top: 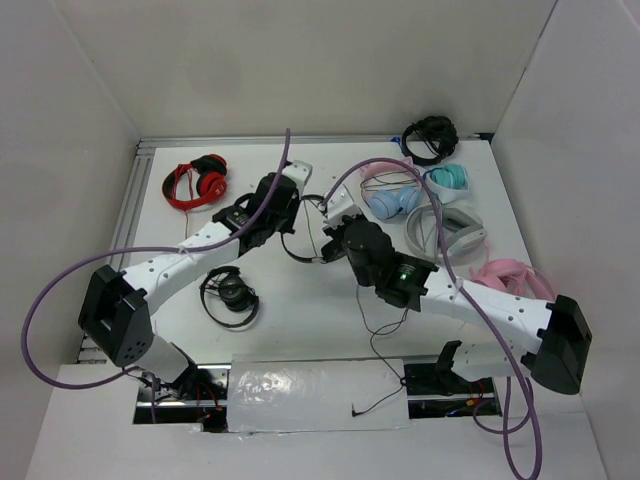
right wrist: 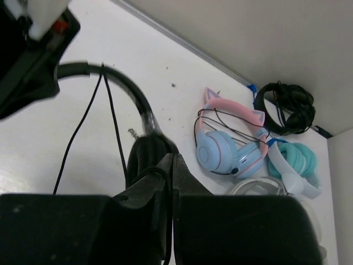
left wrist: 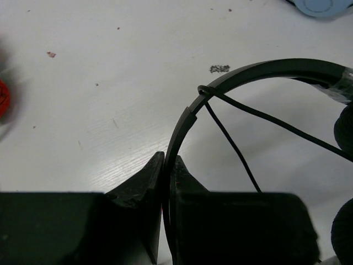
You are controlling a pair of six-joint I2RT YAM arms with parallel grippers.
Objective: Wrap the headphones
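Note:
The black headphones point(top: 299, 254) are held up above mid-table between my two grippers. My left gripper point(top: 285, 222) is shut on their thin headband, which the left wrist view shows pinched between the jaws point(left wrist: 167, 164) and arcing right point(left wrist: 265, 67). The thin black cable point(left wrist: 231, 144) is looped once round the headband. My right gripper point(top: 332, 240) is shut on the cable next to the round black earcup point(right wrist: 144, 153); the right wrist view shows the cable running between its jaws point(right wrist: 174, 164). The loose cable point(top: 386, 335) trails toward the front edge and ends in a jack point(top: 356, 409).
A compact black pair point(top: 230, 296) lies front left and a red-and-black pair point(top: 197, 183) back left. On the right are blue-pink cat-ear point(top: 390, 196), teal point(top: 450, 180), white point(top: 447, 231), pink point(top: 512, 278) and black point(top: 430, 139) headphones. A shiny sheet point(top: 310, 392) covers the front edge.

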